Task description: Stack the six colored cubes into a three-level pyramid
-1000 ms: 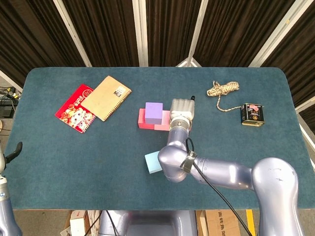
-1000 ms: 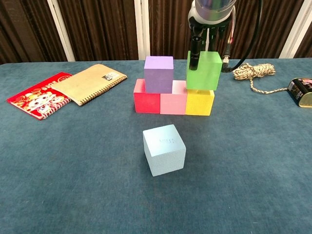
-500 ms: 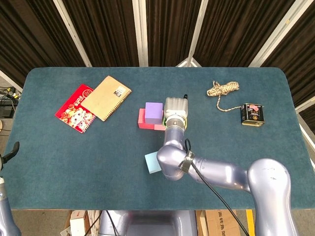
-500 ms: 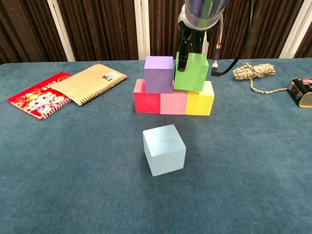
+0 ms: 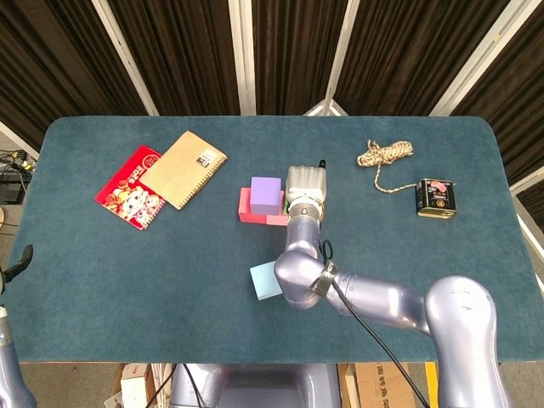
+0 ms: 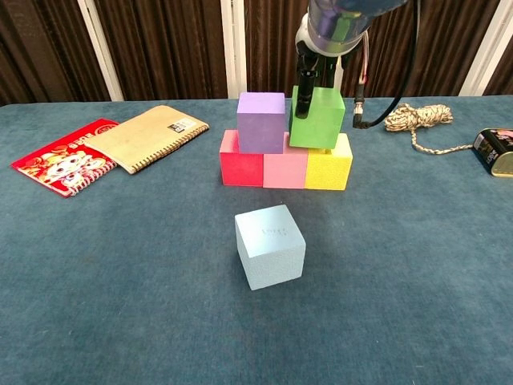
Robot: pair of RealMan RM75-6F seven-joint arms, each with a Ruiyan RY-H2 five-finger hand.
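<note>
In the chest view a red cube [image 6: 240, 169], a pink cube [image 6: 284, 171] and a yellow cube [image 6: 329, 171] form a row. A purple cube [image 6: 261, 122] sits on top at the left. My right hand [image 6: 327, 36] reaches down from above and grips a green cube [image 6: 318, 119], which sits slightly tilted on the pink and yellow cubes beside the purple one. A light blue cube [image 6: 270, 246] stands alone in front. In the head view my right hand [image 5: 305, 185] hides the green cube; the purple cube [image 5: 266, 195] and light blue cube [image 5: 264, 280] show. My left hand [image 5: 19, 261] barely shows at the left edge.
A red booklet [image 6: 56, 156] and a tan spiral notebook [image 6: 148, 135] lie at the left. A coil of rope [image 6: 417, 119] and a small tin [image 6: 495, 151] lie at the right. My right forearm [image 5: 374, 297] crosses the near table.
My right hand carried the green cube left and down, from above the yellow cube onto the bottom row beside the purple cube. The other cubes have not moved.
</note>
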